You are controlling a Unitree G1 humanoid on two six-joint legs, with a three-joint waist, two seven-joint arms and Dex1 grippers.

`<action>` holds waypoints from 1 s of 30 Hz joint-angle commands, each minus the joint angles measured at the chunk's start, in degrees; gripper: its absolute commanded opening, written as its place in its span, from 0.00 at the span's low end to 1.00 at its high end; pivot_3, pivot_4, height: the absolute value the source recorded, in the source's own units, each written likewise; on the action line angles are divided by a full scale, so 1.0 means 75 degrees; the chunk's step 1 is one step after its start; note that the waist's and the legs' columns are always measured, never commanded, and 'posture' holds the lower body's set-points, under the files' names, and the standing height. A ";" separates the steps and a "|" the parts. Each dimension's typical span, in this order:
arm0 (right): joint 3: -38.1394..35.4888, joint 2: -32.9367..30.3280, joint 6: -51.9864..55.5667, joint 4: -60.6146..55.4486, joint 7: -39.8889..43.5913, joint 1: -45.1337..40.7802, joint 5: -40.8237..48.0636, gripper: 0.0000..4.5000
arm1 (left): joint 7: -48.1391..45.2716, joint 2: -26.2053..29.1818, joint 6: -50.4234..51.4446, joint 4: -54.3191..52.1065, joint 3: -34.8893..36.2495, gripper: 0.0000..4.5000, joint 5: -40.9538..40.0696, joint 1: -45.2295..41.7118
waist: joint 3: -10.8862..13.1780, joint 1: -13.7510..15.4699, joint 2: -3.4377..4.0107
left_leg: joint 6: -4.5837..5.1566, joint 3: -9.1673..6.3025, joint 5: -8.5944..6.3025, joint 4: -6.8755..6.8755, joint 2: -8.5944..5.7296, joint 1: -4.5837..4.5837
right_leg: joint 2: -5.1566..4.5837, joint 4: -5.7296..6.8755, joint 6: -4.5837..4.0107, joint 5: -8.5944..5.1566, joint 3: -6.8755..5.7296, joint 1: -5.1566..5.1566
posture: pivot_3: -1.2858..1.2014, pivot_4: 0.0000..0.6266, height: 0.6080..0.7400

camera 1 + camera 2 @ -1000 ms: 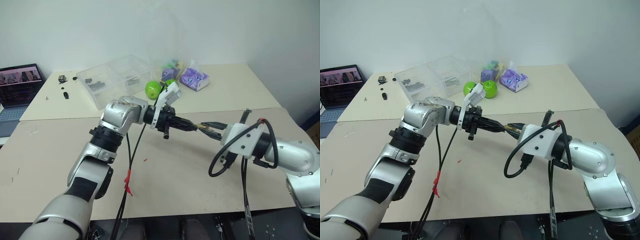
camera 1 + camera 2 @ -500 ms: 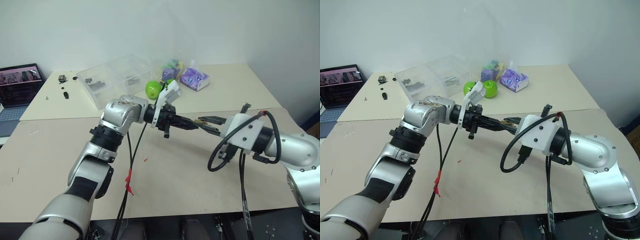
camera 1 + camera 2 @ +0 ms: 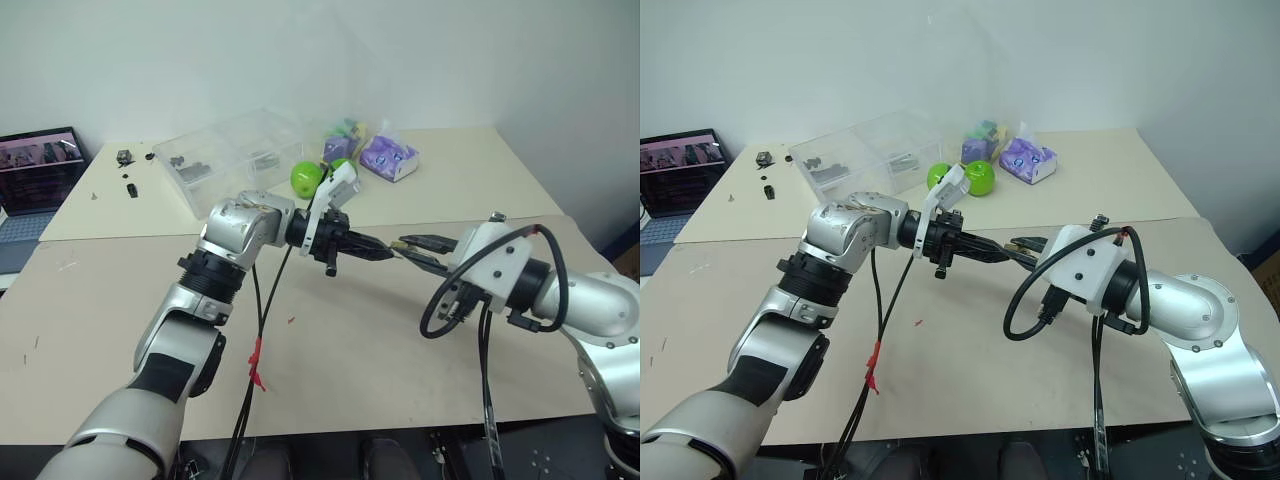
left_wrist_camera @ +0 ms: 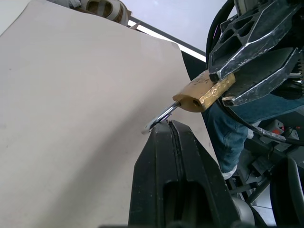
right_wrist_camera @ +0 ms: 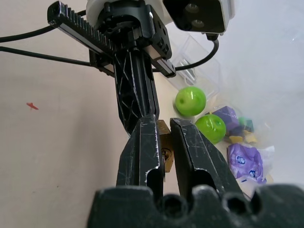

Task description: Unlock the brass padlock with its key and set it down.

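My right gripper [image 5: 164,142] pinches the padlock [image 4: 204,91] by its hard, slick brass body; my shut left gripper [image 4: 172,127] touches the thin shackle [image 4: 164,114], key unseen

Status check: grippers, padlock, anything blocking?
Right gripper shut on small brass padlock, held above the table. Left gripper shut, tips at its silvery shackle; key not discernible. Nothing in the way.
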 commanded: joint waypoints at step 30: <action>0.1832 0.0779 -0.0900 0.2472 0.1149 -0.1464 0.0284 0.05 | 0.0466 0.2408 -0.2615 -0.2256 0.0821 1.00 0.0391 0.1680 | 0.0001 0.0043 0.0000 | -0.0039 -0.0004 0.0021 -0.0016 0.0006 -0.0002 | -0.0006 0.0010 -0.0005 0.0001 0.0005 -0.0021 | 0.52 0.24 1.00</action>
